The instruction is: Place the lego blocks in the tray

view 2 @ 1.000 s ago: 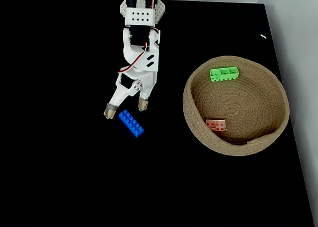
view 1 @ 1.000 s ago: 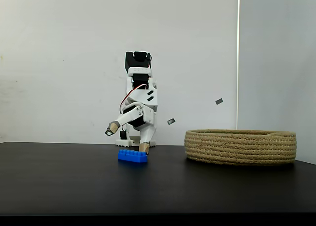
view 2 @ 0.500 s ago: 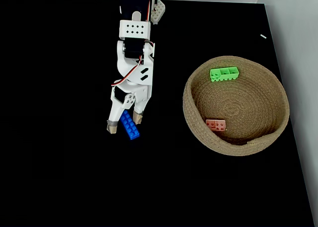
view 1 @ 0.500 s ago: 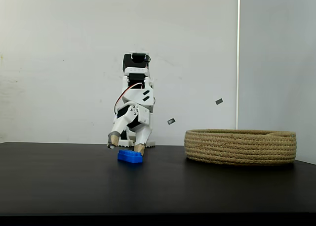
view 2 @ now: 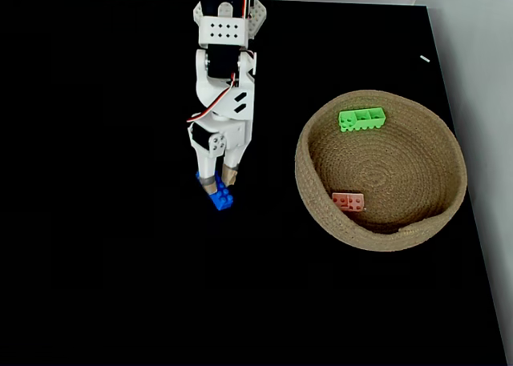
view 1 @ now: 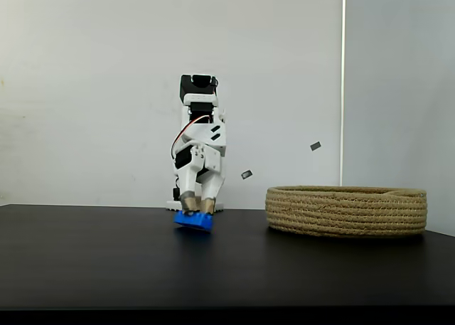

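Your white pincer (view 2: pixel 218 178) is squeezed tight on the little blue studded plastic brick (view 2: pixel 217 197), just off the black table (view 1: pixel 106 261). Lift straight up, then swing toward the round tan rope basket (view 2: pixel 319 214) beside it, where 2 bricks lie.

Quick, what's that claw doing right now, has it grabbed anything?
Gripper: closed on the blue brick, which is tilted, with its end just off the black table.

Low frontal view and top-down view, shared table (view 2: pixel 96 262).
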You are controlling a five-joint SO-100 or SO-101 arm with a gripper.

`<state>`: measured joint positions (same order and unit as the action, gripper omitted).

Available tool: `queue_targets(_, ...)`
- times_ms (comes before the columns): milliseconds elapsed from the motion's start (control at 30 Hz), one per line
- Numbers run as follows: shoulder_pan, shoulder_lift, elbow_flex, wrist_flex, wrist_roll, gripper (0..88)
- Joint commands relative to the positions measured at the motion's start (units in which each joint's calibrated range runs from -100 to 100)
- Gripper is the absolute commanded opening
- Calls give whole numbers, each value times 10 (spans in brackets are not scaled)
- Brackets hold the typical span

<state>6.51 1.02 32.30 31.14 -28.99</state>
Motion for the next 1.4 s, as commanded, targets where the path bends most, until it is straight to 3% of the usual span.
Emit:
queue_targets(0, -44, -177, 76, -6, -4, 0)
queue_targets(233, -156, -350, 160, -10, -33, 0)
queue_targets(467, -214, -358, 102, -11, -38, 0)
queue_targets(733, -312, -349, 173, -134, -20, 3)
queue_targets(833, -327, -352, 205, -153, 18, 112)
queue_targets(967, -328, -351, 224, -155, 20, 219)
queue_targets(1167, -308, -340, 225, -156, 19, 312)
queue_targets(1367, -229, -305, 203, -155, 42, 336)
